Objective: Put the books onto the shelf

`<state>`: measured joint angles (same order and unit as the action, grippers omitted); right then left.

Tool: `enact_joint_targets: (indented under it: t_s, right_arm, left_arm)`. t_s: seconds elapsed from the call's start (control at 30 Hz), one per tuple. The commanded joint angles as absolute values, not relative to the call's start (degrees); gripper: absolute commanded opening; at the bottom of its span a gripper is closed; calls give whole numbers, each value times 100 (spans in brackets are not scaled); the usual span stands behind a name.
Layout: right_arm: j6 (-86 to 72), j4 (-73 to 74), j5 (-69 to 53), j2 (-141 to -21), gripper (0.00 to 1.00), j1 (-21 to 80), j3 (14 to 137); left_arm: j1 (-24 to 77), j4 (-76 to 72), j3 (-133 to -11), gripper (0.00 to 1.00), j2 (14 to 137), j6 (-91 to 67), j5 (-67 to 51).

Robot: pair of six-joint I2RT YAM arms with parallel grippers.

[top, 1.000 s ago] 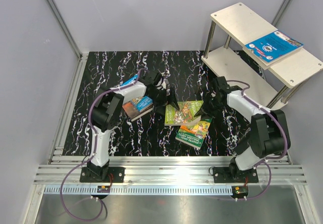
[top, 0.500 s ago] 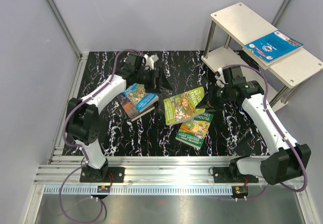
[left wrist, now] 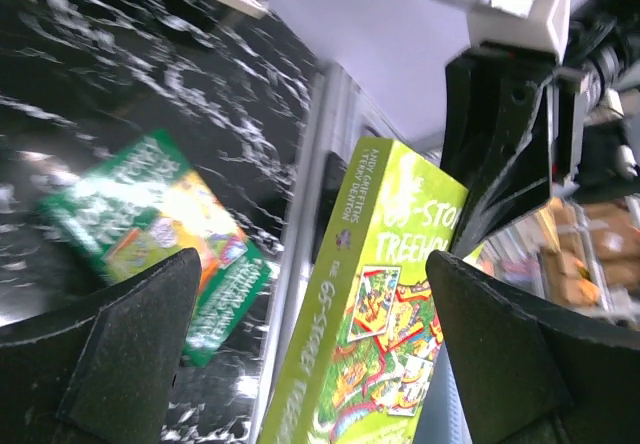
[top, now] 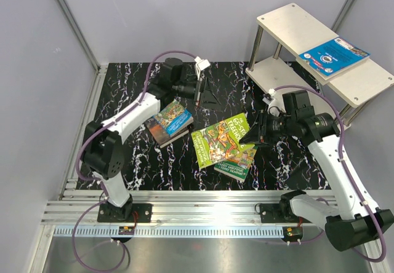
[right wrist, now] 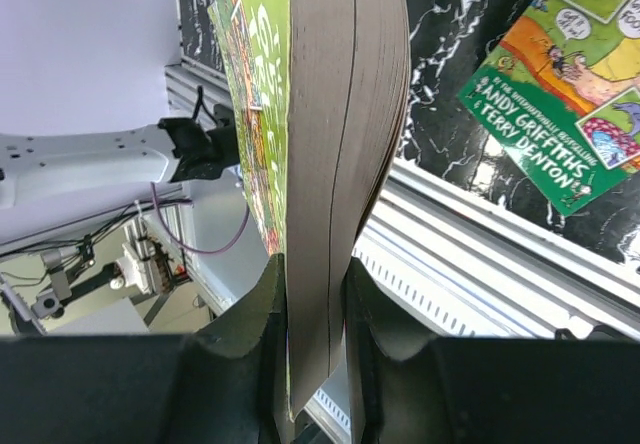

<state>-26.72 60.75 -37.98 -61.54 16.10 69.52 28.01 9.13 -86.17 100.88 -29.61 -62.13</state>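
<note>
green treehouse book within right claw grip

**Gloss, matt and metal**

The tabletop is a smooth black marble-look sheet, veined white. The lime-green book and the green book have shiny printed paper covers; the former's page edges are dull cream paper. The shelf has pale matt boards on bright metal posts. The fingers of the left end effector look like grainy black plastic. The rails are ribbed bare aluminium.
</note>
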Motion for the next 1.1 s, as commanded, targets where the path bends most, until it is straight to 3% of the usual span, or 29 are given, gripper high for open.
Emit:
enact_joint_targets:
  t_s: [0.0,0.13,0.37,0.57,0.73,0.97,1.07]
  right_arm:
    - [-2698,5669,-4535,-6064,0,1644,6996]
    - [-2733,5608,-4509,-5994,0,1652,7005]
    - [-2839,5405,-4193,-5836,0,1644,6619]
    - [-2962,5151,-3789,-5678,0,1644,6469]
    - [-3155,4879,-3595,-5643,0,1644,6451]
    - [-3305,4816,-3366,-5467,0,1644,6460]
    - [-3401,4904,-3252,-5283,0,1643,6434]
  left_arm:
    - [2962,-576,-8183,99,10353,-3776,-7022]
    - [3172,-1738,-7849,97,10354,-4674,-7505]
    - [3340,-1662,-7401,88,9942,-4650,-7769]
    - [3410,269,-7487,62,9528,-3289,-7577]
    - [3594,1834,-7707,53,9290,-2252,-7340]
    - [4218,4446,-8806,47,9711,-537,-6540]
    - [4385,4544,-8965,24,9791,-580,-6276]
